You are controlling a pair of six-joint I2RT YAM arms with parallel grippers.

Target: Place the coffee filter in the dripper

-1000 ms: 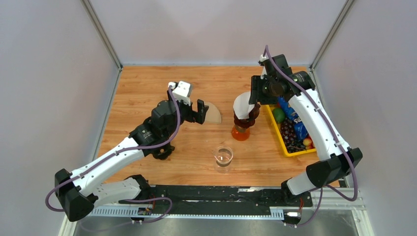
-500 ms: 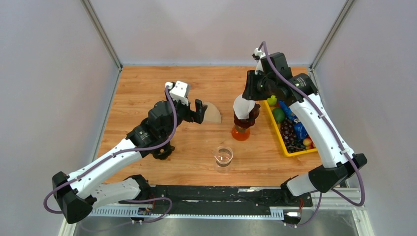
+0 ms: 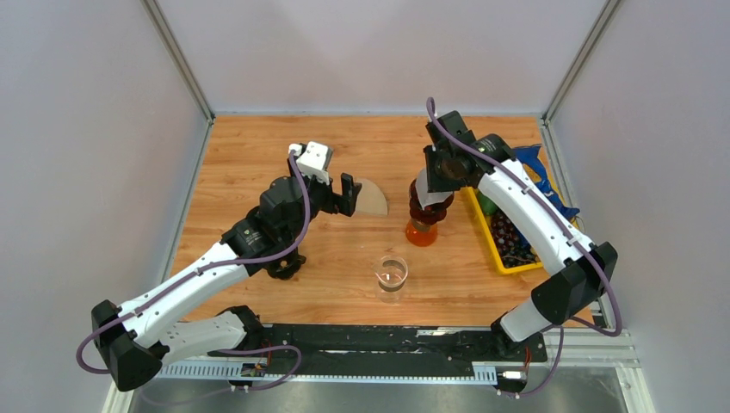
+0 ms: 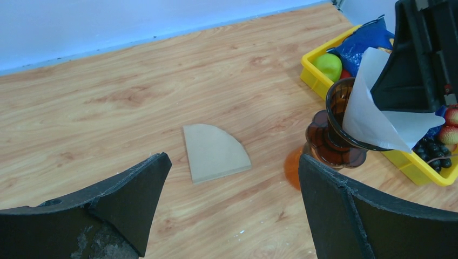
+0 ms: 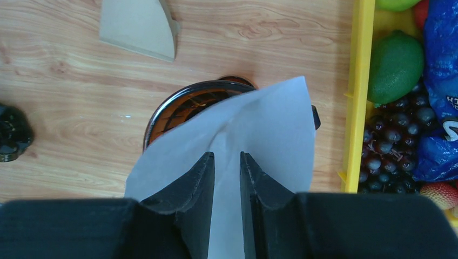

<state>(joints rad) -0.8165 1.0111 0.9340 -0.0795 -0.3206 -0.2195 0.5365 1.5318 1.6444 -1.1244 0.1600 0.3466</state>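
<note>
Step in hand: seating the paper, as I judge it; the white filter [image 5: 270, 135] is at the dripper [image 5: 181, 110], partly inside the rim and not yet settled
White filter: a half-opened cone, tilted; its lower part dips into the mouth, while a broad flap rides up and over the rim on the side toward the yellow bin [image 5: 356, 81]
Dripper: dark brown glass, upright on the counter [image 4: 108, 97], just beside the bin; the part of its mouth away from the bin is uncovered
Right tool [image 5: 227, 156]: directly above the dripper; fingers drawn close with a narrow slit between them; a crease of the paper shows in that slit, but whether the pads pinch it or only press on it I cannot tell from this angle
Left tool [image 4: 232, 162]: spread wide, holding nothing; it hovers above a brown filter [image 4: 213, 154] that lies flat on the counter, near the dripper but apart from it
Next move calls for: lowering and centring the paper so that the cone lies against the glass walls; then a clean release and a straight lift, so that the paper is not dragged back out
Risk: the flap looks springy and may pop up; a sideways shove could tip the dripper
</note>
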